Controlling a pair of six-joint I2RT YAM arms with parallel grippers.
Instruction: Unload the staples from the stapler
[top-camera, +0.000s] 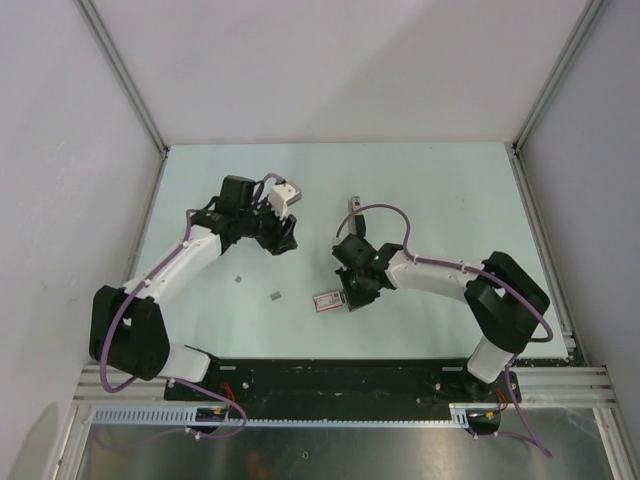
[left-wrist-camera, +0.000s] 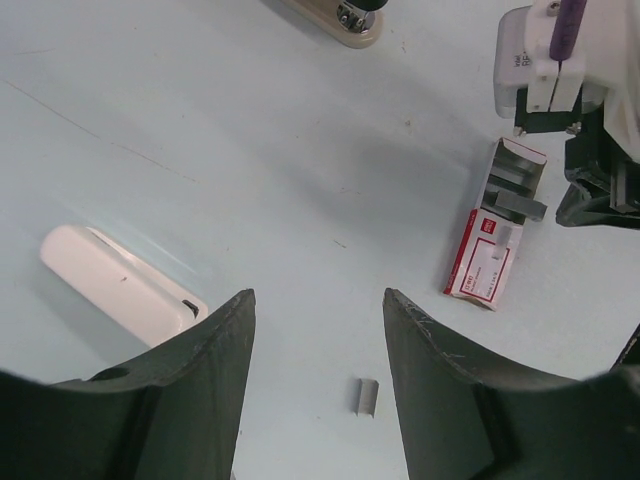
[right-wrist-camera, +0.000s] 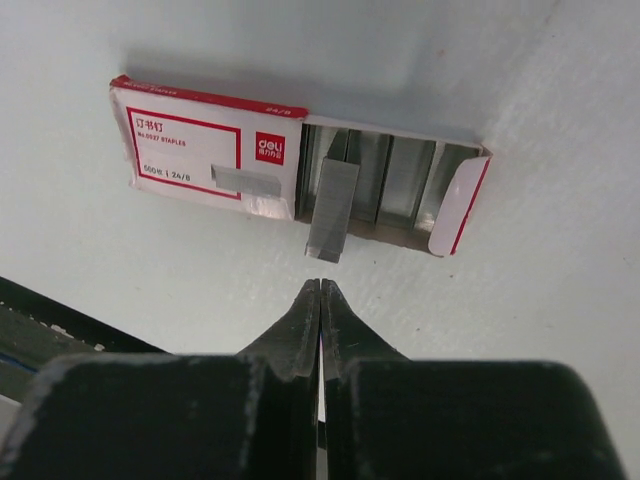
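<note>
Smooth white plastic stapler, dull grey metal staples, glossy card packet.

arms: white links, black joints | cables: purple | fingers: dark, matte, scuffed

A red-and-white staple box lies flat on the pale desk, its inner tray slid out at one end. White panels wall the desk in on three sides.
</note>
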